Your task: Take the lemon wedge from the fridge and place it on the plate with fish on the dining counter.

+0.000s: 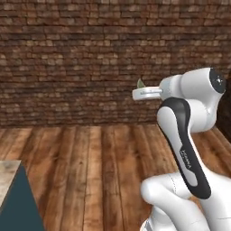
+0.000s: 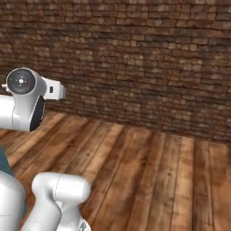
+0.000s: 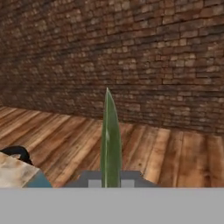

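Gripper (image 3: 111,183) pinched narrow on the lemon wedge (image 3: 110,144), tip pointing to 12 o'clock in hand view. Counter (image 3: 17,175) corner at 8 o'clock there. Brick wall (image 1: 67,63) ahead, wood floor (image 2: 149,176) below.

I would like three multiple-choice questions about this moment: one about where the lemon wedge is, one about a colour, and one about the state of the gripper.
1. Where is the lemon wedge?
A. On the wooden floor
B. Between the fingers of the gripper
C. On the dining counter

2. What colour is the cabinet side under the dining counter corner?
A. Teal
B. Red
C. White

3. What is the state of the gripper?
A. Wide open and empty
B. Shut on the lemon wedge
C. Shut on a plate

Answers:
1 B, the hand view shows the wedge standing up between the fingertips.
2 A, the panel under the stone corner is teal.
3 B, the jaws pinch the green wedge.
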